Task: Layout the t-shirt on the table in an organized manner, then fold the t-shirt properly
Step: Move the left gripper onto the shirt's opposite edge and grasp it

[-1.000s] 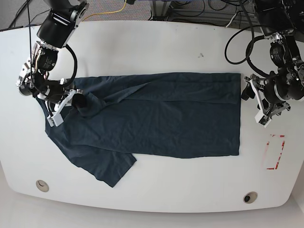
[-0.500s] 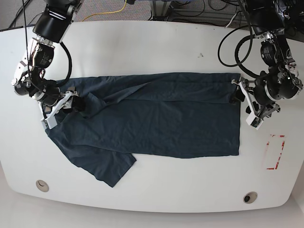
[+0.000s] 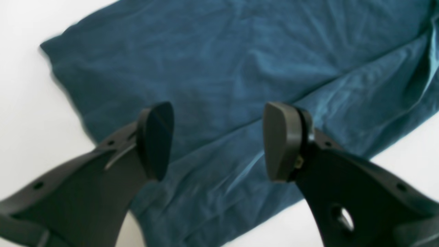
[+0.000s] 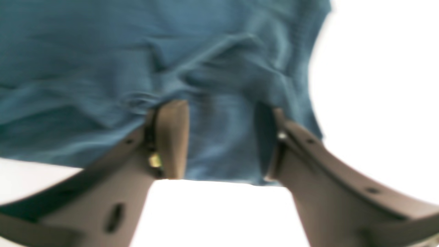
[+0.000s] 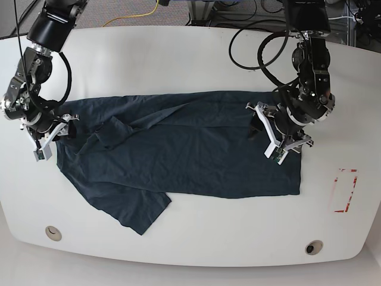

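The dark navy t-shirt (image 5: 196, 149) lies spread on the white table (image 5: 190, 53), hem to the right, one sleeve (image 5: 134, 211) sticking out at the lower left. A bunched fold (image 5: 110, 131) sits near the shirt's left end. My left gripper (image 5: 265, 134) hovers open over the shirt's right part; in its wrist view the left gripper (image 3: 217, 140) has wrinkled cloth (image 3: 240, 68) below its spread jaws. My right gripper (image 5: 56, 136) is open at the shirt's left edge; the blurred right wrist view shows the right gripper (image 4: 221, 140) straddling the fabric's border (image 4: 223, 171).
A red tape rectangle (image 5: 344, 190) marks the table at the right. Two round grommet holes (image 5: 53, 232) (image 5: 313, 247) sit near the front edge. Cables (image 5: 262, 42) trail along the back edge behind the arms.
My left arm swung from beside the hem to over the shirt's right part. My right gripper drew back from the bunched fold to the shirt's left edge.
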`<action>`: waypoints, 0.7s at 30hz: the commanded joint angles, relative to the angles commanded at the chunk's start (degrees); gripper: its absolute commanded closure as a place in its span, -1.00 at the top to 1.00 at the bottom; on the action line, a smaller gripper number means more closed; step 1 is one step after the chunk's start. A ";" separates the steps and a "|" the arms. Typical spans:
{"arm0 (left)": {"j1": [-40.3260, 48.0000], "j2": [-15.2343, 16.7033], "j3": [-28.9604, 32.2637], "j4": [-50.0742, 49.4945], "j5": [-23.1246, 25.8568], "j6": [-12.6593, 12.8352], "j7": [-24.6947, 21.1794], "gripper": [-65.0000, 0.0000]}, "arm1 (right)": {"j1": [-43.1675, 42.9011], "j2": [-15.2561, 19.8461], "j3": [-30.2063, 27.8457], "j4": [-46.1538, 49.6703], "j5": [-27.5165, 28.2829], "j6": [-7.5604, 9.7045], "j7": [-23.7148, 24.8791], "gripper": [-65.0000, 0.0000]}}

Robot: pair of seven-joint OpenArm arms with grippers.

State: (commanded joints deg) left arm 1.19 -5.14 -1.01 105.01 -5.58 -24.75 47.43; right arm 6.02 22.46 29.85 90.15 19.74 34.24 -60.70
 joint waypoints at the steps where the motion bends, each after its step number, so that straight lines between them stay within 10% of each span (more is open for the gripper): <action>1: 0.79 0.44 0.18 0.00 1.05 0.44 -1.41 0.18 | -0.26 -0.18 0.00 -0.70 -1.85 0.00 1.32 0.04; 7: 2.90 1.05 0.18 0.35 1.93 0.53 -3.08 0.18 | -1.05 -0.09 0.00 -4.66 -5.98 0.09 6.86 0.15; 14: 4.04 1.05 0.18 1.23 1.85 0.53 -2.90 0.18 | -1.05 0.62 4.13 -11.16 -6.33 0.18 9.58 1.00; 21: 4.75 0.97 0.18 1.23 1.76 0.26 -2.90 0.18 | -1.05 1.85 4.66 -12.04 -6.42 2.55 10.73 1.00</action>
State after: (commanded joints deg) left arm 5.93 -4.18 -0.84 106.24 -3.82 -24.48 44.53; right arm 4.97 24.31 34.51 78.11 13.32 36.79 -49.98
